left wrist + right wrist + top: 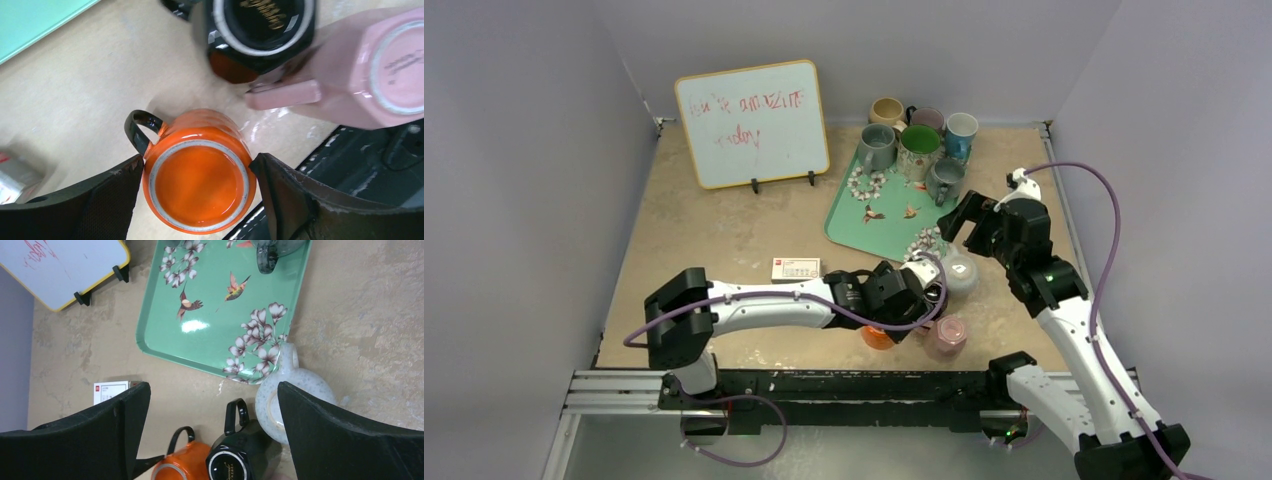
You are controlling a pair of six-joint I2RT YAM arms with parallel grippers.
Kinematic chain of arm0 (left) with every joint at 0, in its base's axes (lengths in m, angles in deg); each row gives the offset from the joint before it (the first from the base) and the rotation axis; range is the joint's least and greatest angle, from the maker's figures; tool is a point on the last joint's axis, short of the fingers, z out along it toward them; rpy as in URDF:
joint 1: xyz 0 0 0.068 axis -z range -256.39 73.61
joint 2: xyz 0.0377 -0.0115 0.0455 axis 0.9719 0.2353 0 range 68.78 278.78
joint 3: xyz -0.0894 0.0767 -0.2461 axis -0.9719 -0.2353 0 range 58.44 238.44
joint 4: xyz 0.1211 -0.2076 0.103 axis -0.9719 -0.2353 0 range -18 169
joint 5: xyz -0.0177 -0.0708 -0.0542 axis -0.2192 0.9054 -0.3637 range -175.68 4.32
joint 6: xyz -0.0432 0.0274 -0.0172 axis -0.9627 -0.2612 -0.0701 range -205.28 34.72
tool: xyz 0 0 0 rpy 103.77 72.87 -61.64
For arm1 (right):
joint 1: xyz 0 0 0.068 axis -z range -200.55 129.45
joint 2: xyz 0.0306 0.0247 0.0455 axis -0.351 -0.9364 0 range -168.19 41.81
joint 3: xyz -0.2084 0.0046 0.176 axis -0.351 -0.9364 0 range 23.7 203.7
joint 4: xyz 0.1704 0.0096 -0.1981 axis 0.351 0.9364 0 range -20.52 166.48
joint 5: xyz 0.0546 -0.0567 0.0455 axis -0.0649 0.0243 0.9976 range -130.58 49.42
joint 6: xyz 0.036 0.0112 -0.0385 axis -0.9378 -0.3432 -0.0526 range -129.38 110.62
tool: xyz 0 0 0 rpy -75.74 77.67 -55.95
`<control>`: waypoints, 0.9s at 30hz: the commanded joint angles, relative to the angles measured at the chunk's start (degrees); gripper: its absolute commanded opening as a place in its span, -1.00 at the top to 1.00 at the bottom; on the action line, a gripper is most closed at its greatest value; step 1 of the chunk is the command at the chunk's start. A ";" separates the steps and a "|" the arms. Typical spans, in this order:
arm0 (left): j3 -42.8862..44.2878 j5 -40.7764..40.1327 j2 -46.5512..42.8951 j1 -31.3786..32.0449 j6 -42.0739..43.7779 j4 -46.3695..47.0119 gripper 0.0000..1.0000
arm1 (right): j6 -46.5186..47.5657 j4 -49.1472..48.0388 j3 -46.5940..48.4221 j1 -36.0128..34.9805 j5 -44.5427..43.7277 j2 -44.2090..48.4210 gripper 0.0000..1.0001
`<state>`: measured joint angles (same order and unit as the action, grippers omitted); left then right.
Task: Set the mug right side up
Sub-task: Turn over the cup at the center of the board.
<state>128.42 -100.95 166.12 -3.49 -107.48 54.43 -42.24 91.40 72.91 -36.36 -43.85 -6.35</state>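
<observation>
Step in hand: getting a grip on the orange mug (pixel 197 185). Stands bottom up on the counter, close to the near edge and a bit right of the middle, with its black handle (pixel 131 132) sticking out to one side. Not turned yet, so most of the job left to do.

Left gripper (pixel 197 161) down low around it, fingers (pixel 105 200) spread wide, one on each side of the mug and right up against its wall. Cannot tell whether squeezing or only touching (no gap to see, but no sign of a lift either).

Next move, as a guess: squeeze tight, lift clear of the counter, roll the wrist half way round to bring the mouth up, then set down softly. Calls for a firm hold, since a smooth round wall likely slips. Calls for room too, with a black mug (pixel 260 30) and a pink mug (pixel 370 65) just beside it, both bottom up as well, on the side toward the right edge. Best to lift before turning, to keep from knocking them.

Right gripper (pixel 212 390) up in the air nearer the right edge, wide open, holding nothing. Looks down on the green tray (pixel 160 330) and a white speckled mug (pixel 307 380). Well apart from the orange mug, and no help needed from it for now.
</observation>
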 commanded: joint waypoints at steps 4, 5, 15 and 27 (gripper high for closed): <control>-2.07 -11.46 -6.37 -0.22 -4.01 -15.30 -0.58 | 1.01 -2.72 0.15 -0.10 0.37 0.93 -0.98; -2.34 -12.11 -7.25 -0.26 -4.46 -16.27 -0.58 | 0.99 -2.81 -0.01 -0.10 0.37 0.88 -0.98; 0.66 -4.64 -11.35 -8.84 -9.57 -16.72 -0.65 | 0.62 -4.12 -1.20 -0.09 1.42 1.32 -0.98; 7.62 0.43 -0.67 -12.11 -9.93 -13.39 -0.48 | 1.75 -4.63 -1.22 -0.17 2.89 1.68 -0.98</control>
<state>132.83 -102.66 161.88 -15.14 -116.24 39.69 -41.91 88.45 71.93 -36.36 -42.28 -5.00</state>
